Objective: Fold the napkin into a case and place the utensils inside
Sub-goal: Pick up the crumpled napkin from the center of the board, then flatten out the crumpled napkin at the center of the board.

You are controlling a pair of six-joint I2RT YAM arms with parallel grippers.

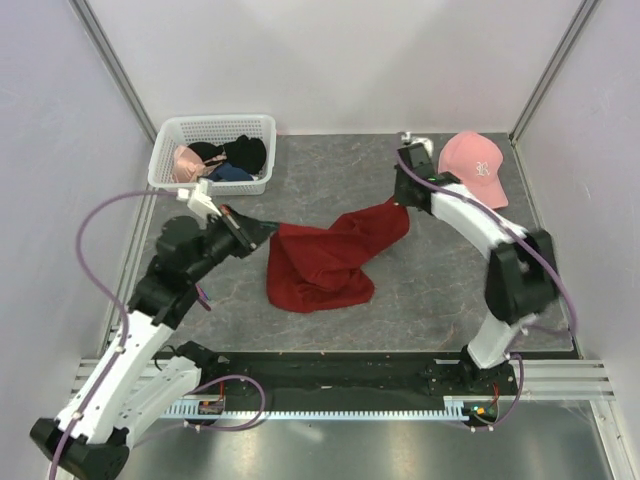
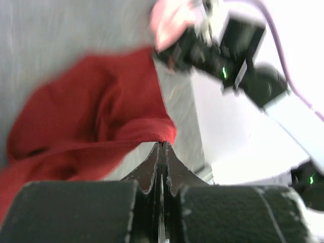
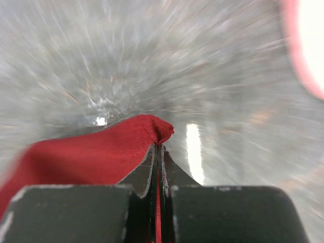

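Now the napkin hangs crumpled at centre frame, its left corner pinched in the closed left gripper, its upper-right corner clamped in the closed right gripper. Drawing both apart, high over the table, should spread it.

I'm working a robotics lab cell, not a home. The left arm and right arm are bolted to a metal rail at the near edge of a grey tabletop. Plain white walls sit in aluminium posts, and a purple cable loops loose.
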